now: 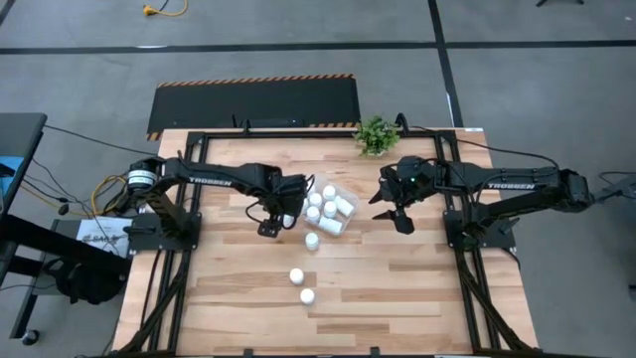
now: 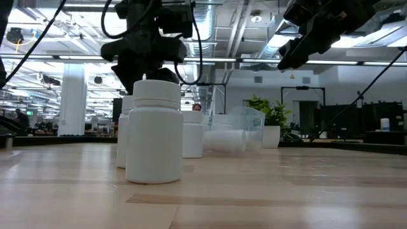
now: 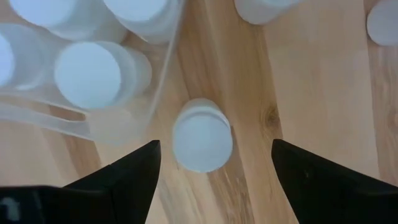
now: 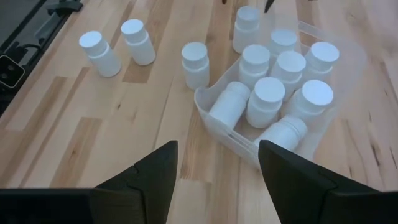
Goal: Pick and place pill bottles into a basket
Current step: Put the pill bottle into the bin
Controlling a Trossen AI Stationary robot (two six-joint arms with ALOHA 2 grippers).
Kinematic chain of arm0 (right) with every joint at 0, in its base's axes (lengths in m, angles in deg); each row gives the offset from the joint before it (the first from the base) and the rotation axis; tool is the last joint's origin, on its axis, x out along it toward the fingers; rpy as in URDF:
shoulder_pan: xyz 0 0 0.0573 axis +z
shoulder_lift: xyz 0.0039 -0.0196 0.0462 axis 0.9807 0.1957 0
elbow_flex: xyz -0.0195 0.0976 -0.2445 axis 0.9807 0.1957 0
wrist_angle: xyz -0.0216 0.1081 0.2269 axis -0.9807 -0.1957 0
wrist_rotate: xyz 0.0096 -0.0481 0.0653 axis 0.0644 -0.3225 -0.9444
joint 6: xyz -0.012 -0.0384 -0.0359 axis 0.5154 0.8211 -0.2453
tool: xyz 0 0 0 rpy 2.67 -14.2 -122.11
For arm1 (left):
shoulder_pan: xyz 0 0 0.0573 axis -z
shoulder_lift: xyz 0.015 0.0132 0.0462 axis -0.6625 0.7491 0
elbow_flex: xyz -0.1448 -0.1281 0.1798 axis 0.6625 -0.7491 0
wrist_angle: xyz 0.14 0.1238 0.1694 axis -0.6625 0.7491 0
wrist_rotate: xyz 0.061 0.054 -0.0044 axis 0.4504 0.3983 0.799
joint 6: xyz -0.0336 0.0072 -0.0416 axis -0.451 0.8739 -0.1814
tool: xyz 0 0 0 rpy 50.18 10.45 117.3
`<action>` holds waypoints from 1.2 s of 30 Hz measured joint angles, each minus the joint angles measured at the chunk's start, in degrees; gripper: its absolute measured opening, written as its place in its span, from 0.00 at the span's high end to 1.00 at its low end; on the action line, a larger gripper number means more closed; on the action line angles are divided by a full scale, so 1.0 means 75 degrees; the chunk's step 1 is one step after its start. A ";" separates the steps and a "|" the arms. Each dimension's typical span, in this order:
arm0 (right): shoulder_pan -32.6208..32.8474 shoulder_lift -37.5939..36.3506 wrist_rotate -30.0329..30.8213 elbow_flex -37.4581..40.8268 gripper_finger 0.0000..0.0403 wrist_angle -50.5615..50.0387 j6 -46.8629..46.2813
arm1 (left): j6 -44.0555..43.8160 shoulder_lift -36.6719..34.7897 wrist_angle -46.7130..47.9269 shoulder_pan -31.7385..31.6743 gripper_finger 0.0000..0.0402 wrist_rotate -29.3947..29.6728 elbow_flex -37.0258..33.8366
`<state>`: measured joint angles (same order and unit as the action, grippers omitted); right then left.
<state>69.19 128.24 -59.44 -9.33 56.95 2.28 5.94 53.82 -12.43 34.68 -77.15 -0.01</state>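
We're hovering the left claw point(image 3: 214, 163), fingers spread wide, over an upright pill bottle point(image 3: 201, 135) beside the basket point(image 3: 163, 68); the right claw point(image 4: 217, 163), fingers apart and gripping nothing, is hanging raised near the basket's other side.

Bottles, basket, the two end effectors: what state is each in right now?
Left end effector, open, fingers either side of a loose bottle standing beside the basket.
Right end effector, open, empty, raised to the basket's right.
Basket, upright, partly filled.
Bottles in basket, mostly upright, two lying down.
Other loose bottles, three, standing on the table.
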 joint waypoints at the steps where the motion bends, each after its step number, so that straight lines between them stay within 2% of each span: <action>1: 0.0000 -0.0001 0.0000 0.0000 0.46 -0.0019 0.0000 | 0.0000 0.0000 -0.0036 0.0000 0.27 -0.0001 -0.0063; 9: 0.0000 0.0000 0.0003 0.0000 0.46 -0.0020 0.0000 | -0.0070 0.0000 -0.0433 0.0000 0.27 -0.0068 -0.0413; 20: 0.0000 0.0000 0.0023 0.0000 0.46 -0.0026 -0.0003 | 0.0147 0.0083 -0.0556 -0.0140 0.27 0.0141 -0.0419; 36: 0.0000 -0.0001 0.0023 0.0000 0.46 -0.0137 -0.0003 | 0.0184 0.0245 -0.0608 -0.0153 0.28 -0.0070 -0.0425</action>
<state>69.19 128.23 -59.26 -9.33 55.93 2.26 7.32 55.66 -16.99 33.53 -77.68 -3.20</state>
